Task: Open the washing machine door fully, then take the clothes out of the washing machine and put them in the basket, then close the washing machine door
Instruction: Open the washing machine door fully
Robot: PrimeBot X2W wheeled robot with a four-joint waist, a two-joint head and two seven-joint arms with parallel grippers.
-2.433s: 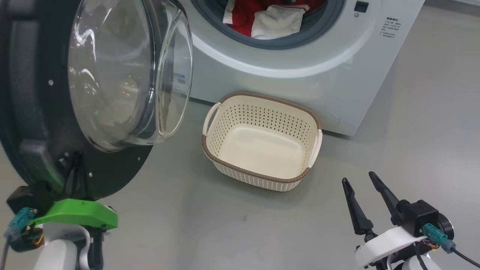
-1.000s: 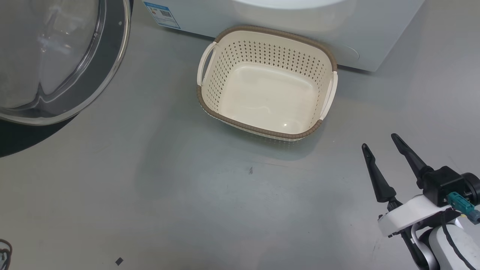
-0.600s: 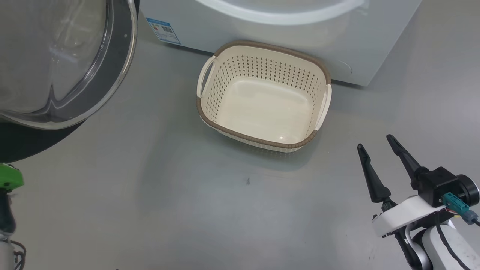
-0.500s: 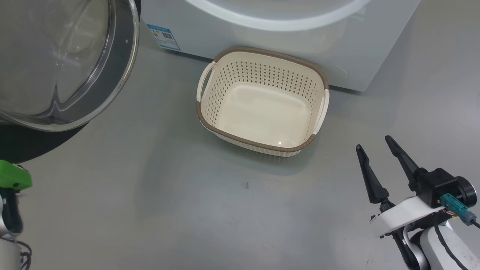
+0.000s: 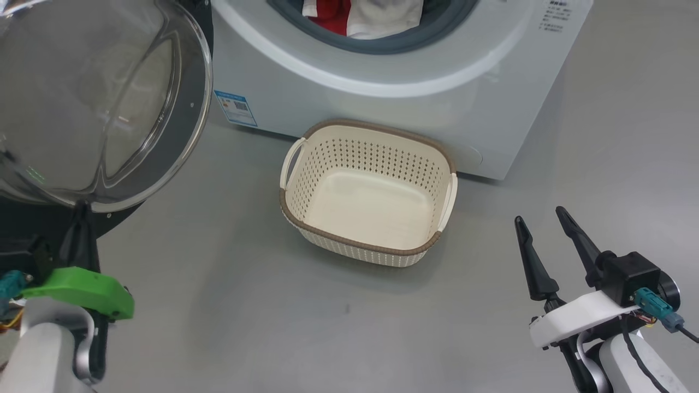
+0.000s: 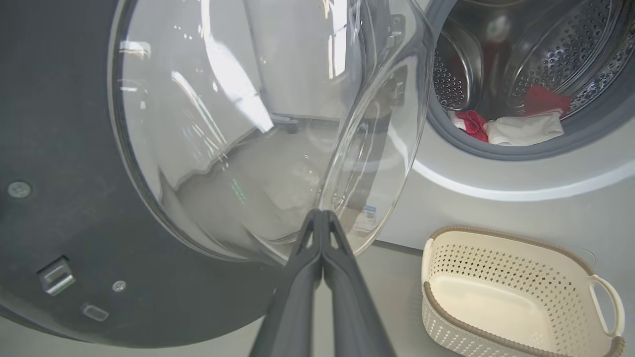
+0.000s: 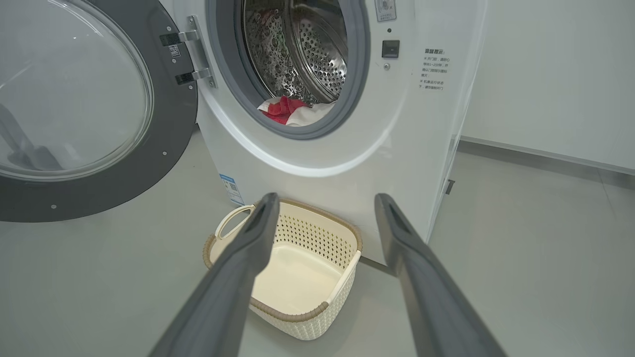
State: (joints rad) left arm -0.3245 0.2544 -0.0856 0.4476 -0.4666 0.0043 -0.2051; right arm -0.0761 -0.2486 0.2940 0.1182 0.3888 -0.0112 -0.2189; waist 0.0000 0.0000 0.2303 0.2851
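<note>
The washing machine door [image 5: 82, 109] stands swung open at the upper left, its glass bowl facing me. My left gripper [image 5: 82, 232] is shut and empty, with its fingertips [image 6: 321, 215] at the lower edge of the glass bowl [image 6: 238, 129]. The white washing machine [image 5: 382, 103] has its drum open. The clothes [image 5: 360, 13], red and white, lie at the drum's front lip [image 6: 516, 131] [image 7: 290, 110]. The cream basket [image 5: 355, 248] sits empty on the floor just before the machine. My right gripper [image 5: 538, 214] hovers open and empty at the lower right, short of the basket [image 7: 292, 303].
Grey floor [image 5: 218, 305] spreads between both arms and the basket. The open door's black frame [image 7: 168, 124] hangs on hinges [image 7: 186, 54] left of the drum opening. A pale wall with a skirting board [image 7: 536, 153] runs behind the machine on the right.
The head camera has tilted back up, so the drum opening and the clothes show again. My left gripper has come back into view under the door. The right gripper has stayed open.
</note>
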